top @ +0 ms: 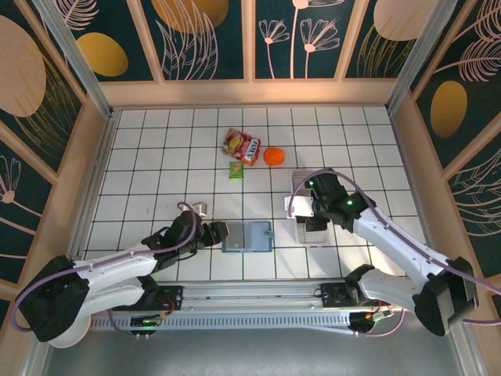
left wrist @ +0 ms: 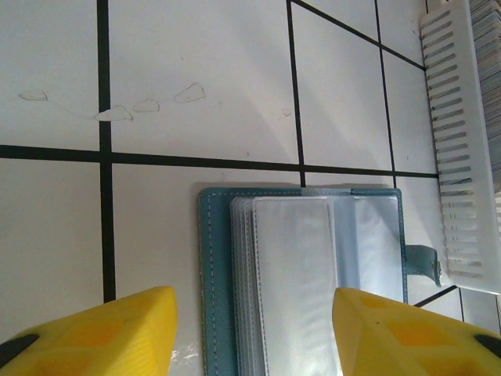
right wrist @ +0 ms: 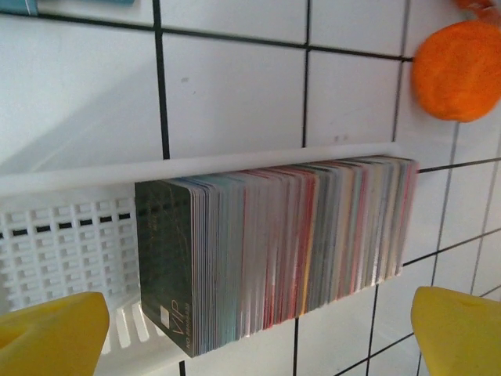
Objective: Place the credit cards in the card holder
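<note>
One card holder | one tray | credit cards: dense stack, uncountable

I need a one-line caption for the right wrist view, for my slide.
Open right gripper at the credit cards packed on edge in a white slotted tray, round orange object nearby.

Card holder open flat; credit cards stacked upright.

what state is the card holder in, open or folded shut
Open: the card holder lies spread flat on the table, its clear sleeves facing up and its strap tab loose at one side.
</note>
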Controlling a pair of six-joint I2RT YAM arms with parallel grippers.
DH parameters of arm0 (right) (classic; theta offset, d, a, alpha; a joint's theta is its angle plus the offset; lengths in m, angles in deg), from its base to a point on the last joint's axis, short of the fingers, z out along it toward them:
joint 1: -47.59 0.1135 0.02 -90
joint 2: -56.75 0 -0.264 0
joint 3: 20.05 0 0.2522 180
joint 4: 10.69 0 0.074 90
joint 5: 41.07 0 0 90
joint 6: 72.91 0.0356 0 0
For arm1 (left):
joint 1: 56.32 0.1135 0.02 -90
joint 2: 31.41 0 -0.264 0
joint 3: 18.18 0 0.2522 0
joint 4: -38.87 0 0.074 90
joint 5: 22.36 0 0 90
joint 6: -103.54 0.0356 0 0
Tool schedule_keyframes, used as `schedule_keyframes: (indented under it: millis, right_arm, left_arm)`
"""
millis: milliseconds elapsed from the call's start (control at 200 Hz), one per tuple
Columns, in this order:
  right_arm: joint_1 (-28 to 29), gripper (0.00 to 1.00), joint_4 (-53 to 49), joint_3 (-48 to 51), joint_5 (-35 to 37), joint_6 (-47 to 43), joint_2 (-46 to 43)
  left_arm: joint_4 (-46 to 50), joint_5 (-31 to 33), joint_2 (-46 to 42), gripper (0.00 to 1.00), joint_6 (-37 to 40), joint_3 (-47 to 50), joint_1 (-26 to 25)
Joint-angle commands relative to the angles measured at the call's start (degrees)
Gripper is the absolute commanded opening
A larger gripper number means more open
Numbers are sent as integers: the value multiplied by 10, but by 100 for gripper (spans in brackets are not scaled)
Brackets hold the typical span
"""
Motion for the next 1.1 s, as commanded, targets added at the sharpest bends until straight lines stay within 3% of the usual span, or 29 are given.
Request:
schedule_keyframes:
  millis: [0, 245, 671, 1096]
  right_arm:
    - [-6, 99, 36, 8, 3, -52, 32]
    - [-18, 99, 129, 44, 24, -113, 74]
    - [-18, 99, 173, 52, 25, -143, 117]
    - [-18, 66, 102, 42, 17, -144, 82]
  left_arm:
    - [3, -11, -4, 54, 19, -9, -2]
    - [1, -5, -8, 53, 18, 3, -2]
    - [-10, -3, -7, 52, 15, 14, -1]
    - [-11, -5, -41, 51, -4, 29, -1]
